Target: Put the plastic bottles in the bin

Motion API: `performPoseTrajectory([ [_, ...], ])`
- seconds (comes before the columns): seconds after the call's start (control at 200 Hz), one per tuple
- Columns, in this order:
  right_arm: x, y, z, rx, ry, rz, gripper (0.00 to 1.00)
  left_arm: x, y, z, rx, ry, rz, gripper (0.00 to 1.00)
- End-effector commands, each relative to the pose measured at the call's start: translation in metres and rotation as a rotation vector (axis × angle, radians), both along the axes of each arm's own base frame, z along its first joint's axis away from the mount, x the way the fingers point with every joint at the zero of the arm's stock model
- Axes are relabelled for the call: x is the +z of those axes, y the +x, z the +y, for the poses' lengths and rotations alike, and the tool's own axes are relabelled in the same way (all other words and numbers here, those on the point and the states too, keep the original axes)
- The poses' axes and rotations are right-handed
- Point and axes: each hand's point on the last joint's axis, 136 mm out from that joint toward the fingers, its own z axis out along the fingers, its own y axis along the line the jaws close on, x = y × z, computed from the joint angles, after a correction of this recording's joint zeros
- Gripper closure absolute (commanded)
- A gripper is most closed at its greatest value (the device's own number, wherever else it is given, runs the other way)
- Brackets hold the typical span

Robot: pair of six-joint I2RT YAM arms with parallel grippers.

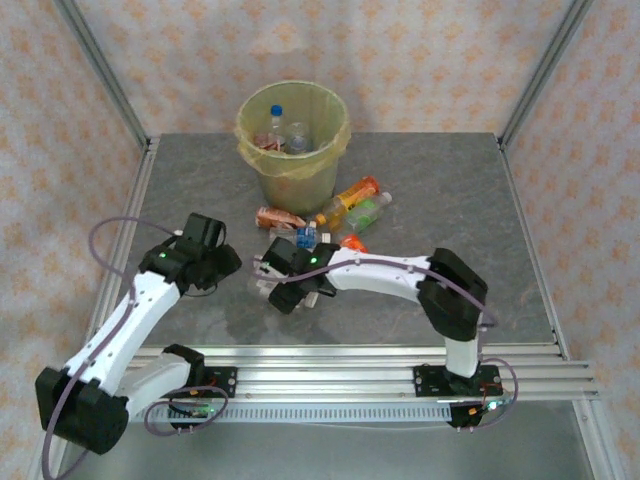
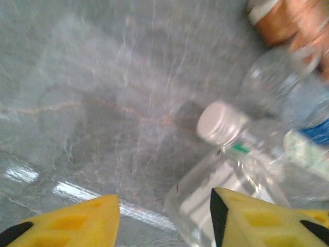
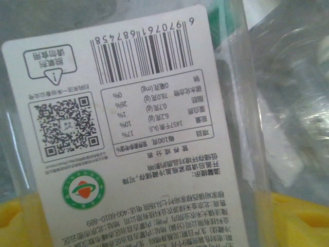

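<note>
In the right wrist view a clear plastic bottle point(image 3: 128, 144) with a white printed label sits between the two yellow fingers point(image 3: 303, 221), which press on its sides; my right gripper point(image 3: 154, 229) is shut on it. From above, that gripper point(image 1: 287, 283) is low over the table centre, the bottle point(image 1: 264, 272) poking out to its left. My left gripper point(image 2: 164, 221) is open, and the white-capped bottle point(image 2: 226, 154) lies just ahead by its right finger. From above, the left gripper point(image 1: 228, 262) is beside that bottle. The bin point(image 1: 290, 150) stands at the back with bottles point(image 1: 285, 135) inside.
More bottles lie between the bin and my right gripper: an orange one point(image 1: 352, 197), a green-labelled one point(image 1: 368, 212), a crushed brownish one point(image 1: 280, 217) and a blue-labelled one point(image 1: 305, 237). A metal rail point(image 1: 350, 355) runs along the near table edge.
</note>
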Motion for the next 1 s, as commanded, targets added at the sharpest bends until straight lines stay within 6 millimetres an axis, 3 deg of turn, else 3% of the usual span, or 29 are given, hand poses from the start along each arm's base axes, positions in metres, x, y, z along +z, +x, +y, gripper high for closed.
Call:
performPoseTrajectory([
  [0.0, 0.067, 0.006, -0.008, -0.045, 0.115, -0.088, 0.54, 0.036, -0.007, 0.033, 0.097, 0.121, -0.095, 0.44],
  [0.22, 0.163, 0.029, -0.03, -0.156, 0.265, -0.26, 0.58, 0.081, -0.008, 0.059, 0.2, 0.191, -0.275, 0.16],
  [0.365, 0.236, 0.056, -0.041, -0.227, 0.339, -0.462, 0.59, 0.084, -0.004, 0.063, 0.214, 0.208, -0.305, 0.01],
  [0.515, 0.298, 0.094, -0.048, -0.316, 0.4, -0.629, 0.57, 0.078, 0.006, 0.055, 0.2, 0.182, -0.308, 0.0],
  [0.596, 0.317, 0.12, -0.053, -0.388, 0.387, -0.689, 0.57, 0.073, 0.01, 0.052, 0.198, 0.165, -0.304, 0.0],
  [0.766, 0.341, 0.169, -0.042, -0.422, 0.413, -0.749, 0.57, 0.058, 0.02, 0.041, 0.184, 0.109, -0.296, 0.0],
  [0.916, 0.35, 0.216, -0.033, -0.463, 0.433, -0.789, 0.57, 0.051, 0.026, 0.035, 0.167, 0.092, -0.278, 0.0],
  [0.996, 0.346, 0.24, -0.028, -0.481, 0.434, -0.794, 0.57, 0.048, 0.027, 0.033, 0.159, 0.092, -0.271, 0.0],
])
